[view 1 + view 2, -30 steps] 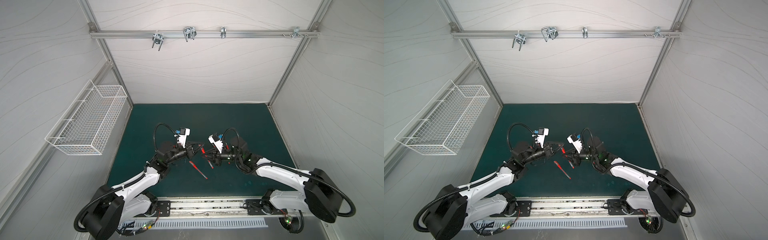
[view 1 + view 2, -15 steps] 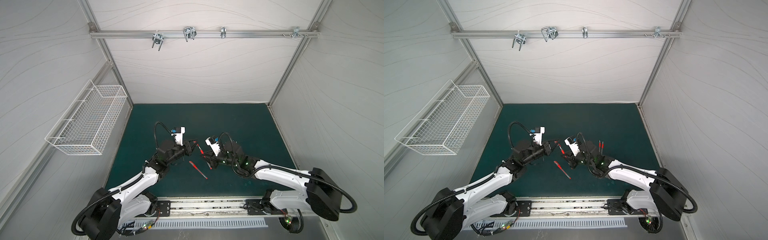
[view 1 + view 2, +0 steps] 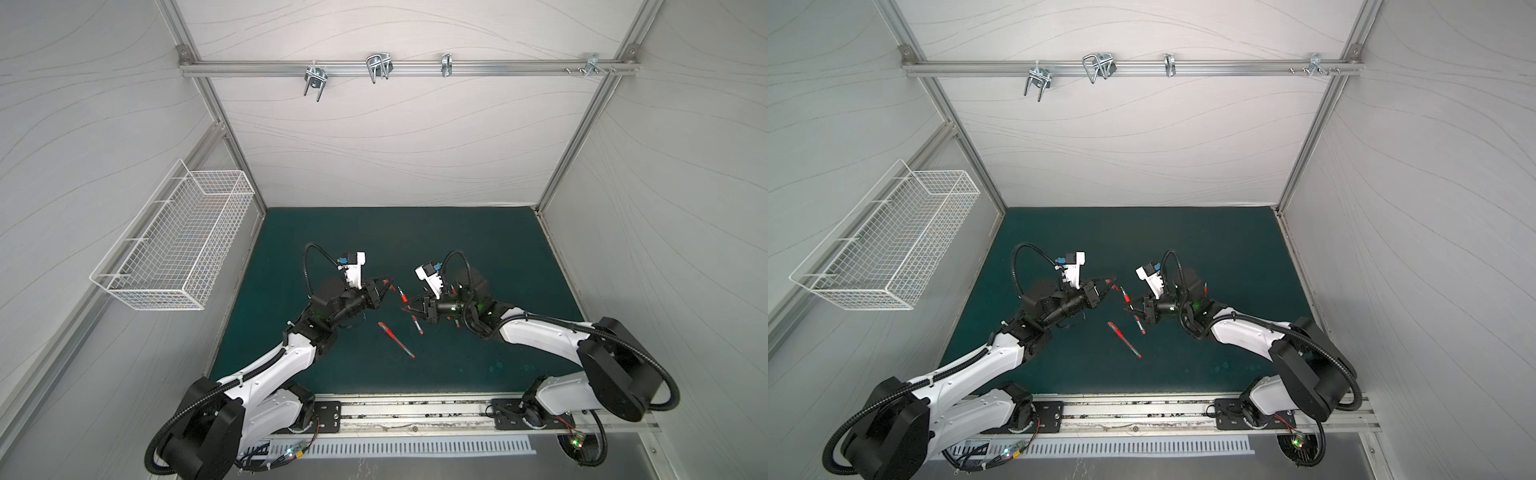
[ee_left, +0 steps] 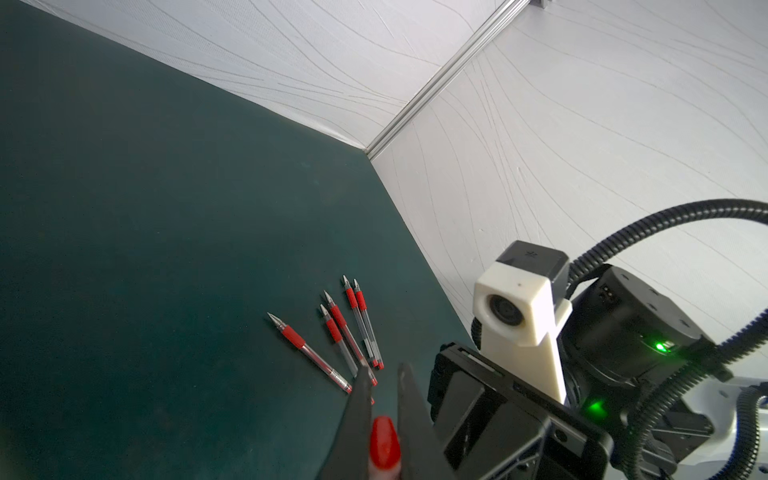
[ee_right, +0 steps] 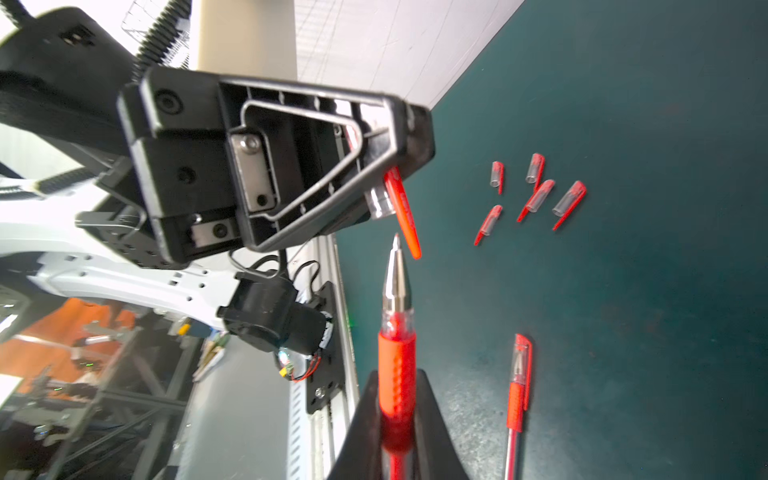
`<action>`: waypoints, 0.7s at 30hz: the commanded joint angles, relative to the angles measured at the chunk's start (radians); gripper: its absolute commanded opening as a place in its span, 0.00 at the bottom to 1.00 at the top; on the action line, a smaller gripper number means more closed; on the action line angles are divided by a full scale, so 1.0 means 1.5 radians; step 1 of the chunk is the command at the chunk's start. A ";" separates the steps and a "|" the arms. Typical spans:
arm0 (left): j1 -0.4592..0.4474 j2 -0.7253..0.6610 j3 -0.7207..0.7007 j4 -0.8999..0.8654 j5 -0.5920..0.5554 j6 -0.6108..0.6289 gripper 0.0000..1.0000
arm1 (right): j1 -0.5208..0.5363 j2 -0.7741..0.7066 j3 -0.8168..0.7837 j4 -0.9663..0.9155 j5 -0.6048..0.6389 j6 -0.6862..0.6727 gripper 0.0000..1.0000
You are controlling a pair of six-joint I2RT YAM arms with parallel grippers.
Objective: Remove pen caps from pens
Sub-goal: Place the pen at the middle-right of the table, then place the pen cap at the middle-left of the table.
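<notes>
- The left gripper (image 3: 384, 284) hung above the middle of the green mat (image 3: 478, 241), its jaws pinched on a red pen cap (image 5: 402, 212); in the right wrist view the cap's clip stuck out past the fingertips, clear of the pen.
- The same cap showed in the left wrist view as a red rounded end (image 4: 384, 442) squeezed between the two dark fingers (image 4: 359, 415).
- The right gripper (image 3: 409, 308) faced it from the other side, near but apart, jaws clamped on the red grip of an uncapped pen (image 5: 397, 332) whose metal tip pointed at the cap without touching it.
- Five loose caps (image 5: 536, 193) lay in a small cluster on the mat; in the right wrist view they sat beyond the held cap.
- Five uncapped pens (image 4: 345, 328) lay fanned side by side on the mat near the right arm, tips pointing the same way, seen in the left wrist view.
- One capped pen (image 3: 395, 339) lay slanted on the mat between the two arms, nearer the front rail; in the right wrist view its cap (image 5: 521, 353) sat on it.
- In both top views the rear end of the held pen (image 3: 1139, 324) showed just under the right gripper.
- A white wire basket (image 3: 174, 245) hung on the left wall, well away from everything.
</notes>
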 commanded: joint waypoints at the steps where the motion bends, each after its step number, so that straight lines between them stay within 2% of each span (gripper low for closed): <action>1: 0.016 -0.017 -0.008 0.047 0.013 -0.018 0.00 | 0.001 0.003 0.001 0.036 -0.039 0.025 0.00; 4: 0.023 -0.030 -0.011 0.032 -0.002 -0.020 0.00 | 0.031 -0.022 0.017 -0.061 0.054 -0.040 0.00; 6: 0.027 -0.039 -0.013 0.022 -0.012 -0.019 0.00 | 0.073 -0.042 0.031 -0.128 0.150 -0.091 0.00; 10: 0.031 -0.043 -0.016 0.021 -0.019 -0.021 0.00 | 0.136 -0.057 0.043 -0.178 0.306 -0.125 0.00; 12: 0.034 -0.042 -0.017 0.022 -0.018 -0.023 0.00 | 0.158 -0.055 0.046 -0.188 0.354 -0.130 0.00; 21: 0.036 -0.039 -0.014 0.015 -0.019 -0.021 0.00 | 0.165 -0.047 0.056 -0.194 0.337 -0.140 0.00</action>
